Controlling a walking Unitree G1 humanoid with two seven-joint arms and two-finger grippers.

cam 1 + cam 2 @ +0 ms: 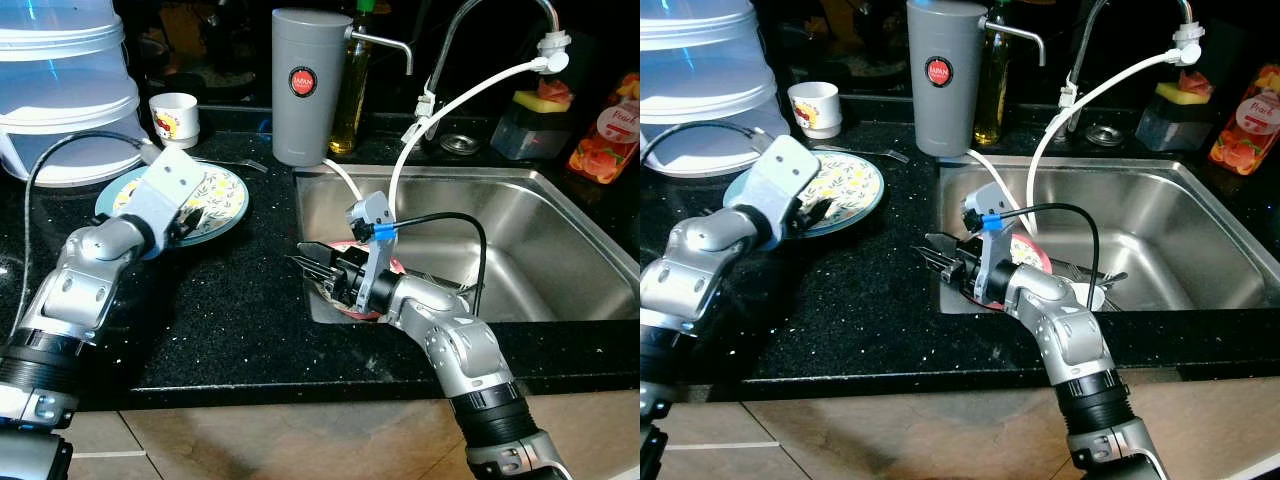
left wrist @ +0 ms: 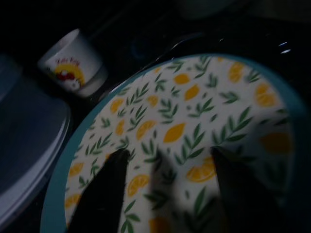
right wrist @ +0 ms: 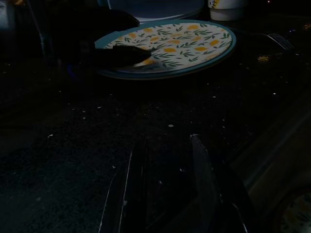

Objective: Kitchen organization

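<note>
1. Plainly, the lemon-patterned plate (image 1: 205,200) lies flat on the black counter (image 1: 240,310), left of the sink (image 1: 560,230); it looks rigid, glossy and probably breakable.
2. Its teal rim is the likely hold, one finger under the edge.
3. Over its near edge, the left gripper (image 1: 185,218) has its fingers (image 2: 104,189) spread apart.
4. At the sink's left rim, the right gripper (image 1: 318,265) points leftward, fingers apart, empty.
5. A small printed cup (image 1: 176,118) stands just beyond the plate.
</note>
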